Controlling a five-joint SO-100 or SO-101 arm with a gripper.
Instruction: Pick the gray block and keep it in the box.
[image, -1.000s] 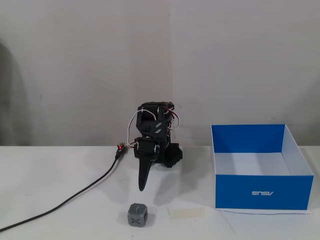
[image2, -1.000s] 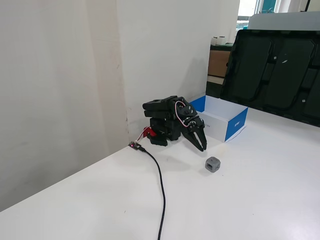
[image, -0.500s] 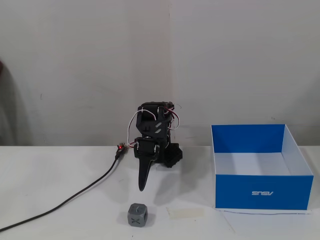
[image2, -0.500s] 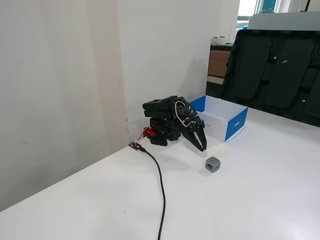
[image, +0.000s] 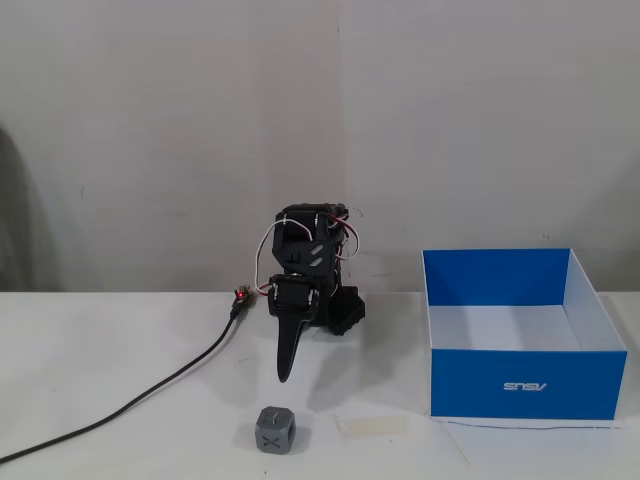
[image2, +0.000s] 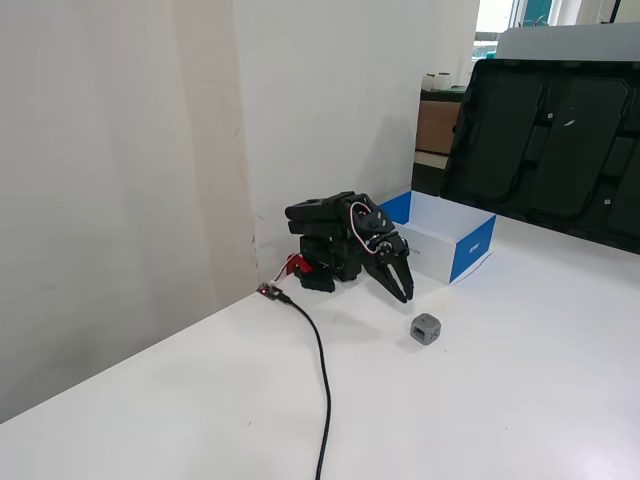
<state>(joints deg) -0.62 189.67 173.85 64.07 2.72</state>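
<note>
The gray block (image: 274, 430) is a small cube with an X on its face. It sits on the white table near the front, and also shows in the other fixed view (image2: 425, 328). The blue box (image: 522, 385) stands open-topped at the right, with a white floor; in the other fixed view it stands behind the arm (image2: 470, 245). The black arm is folded against the wall. My gripper (image: 286, 372) points down and forward, its jaws together and empty, a short way behind the block. It also shows in the other fixed view (image2: 404, 293).
A black cable (image: 150, 392) runs from the arm's base across the table to the left front. A piece of pale tape (image: 372, 426) lies on the table between block and box. A large black panel (image2: 545, 140) stands at the table's far side.
</note>
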